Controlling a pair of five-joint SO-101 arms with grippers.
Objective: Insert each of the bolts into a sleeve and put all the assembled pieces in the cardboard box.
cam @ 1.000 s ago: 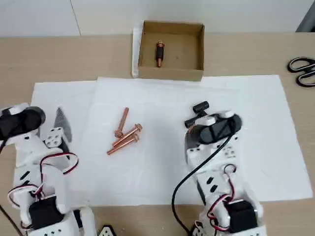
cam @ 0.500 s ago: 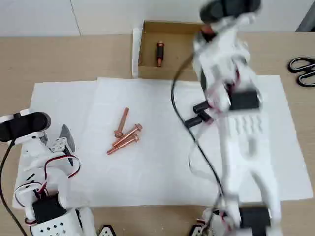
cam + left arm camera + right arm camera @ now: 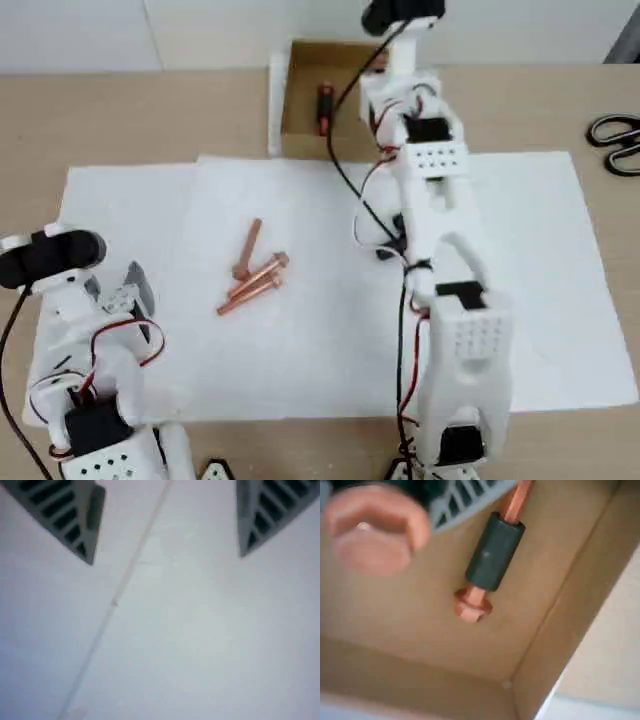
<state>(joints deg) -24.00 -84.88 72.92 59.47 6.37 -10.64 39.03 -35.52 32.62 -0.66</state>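
The cardboard box (image 3: 296,118) stands at the table's far edge with one sleeved bolt (image 3: 325,108) lying in it. My right arm (image 3: 425,150) stretches out over the box. In the right wrist view that sleeved bolt (image 3: 492,555) lies on the box floor, and my right gripper (image 3: 415,505) is shut on a copper bolt (image 3: 370,530) held just above it. Three bare bolts (image 3: 255,272) lie together on the white paper. Black sleeves (image 3: 388,250) are partly hidden under the right arm. My left gripper (image 3: 167,535) hangs open over bare paper at the near left.
White paper sheets (image 3: 540,260) cover the middle of the table. Scissors (image 3: 615,140) lie at the far right edge. The left arm's base (image 3: 90,420) stands at the near left corner, the right arm's base (image 3: 460,440) at the near edge.
My right arm has swung from the sleeves up to the box and now reaches farther over it. The left arm has barely shifted.
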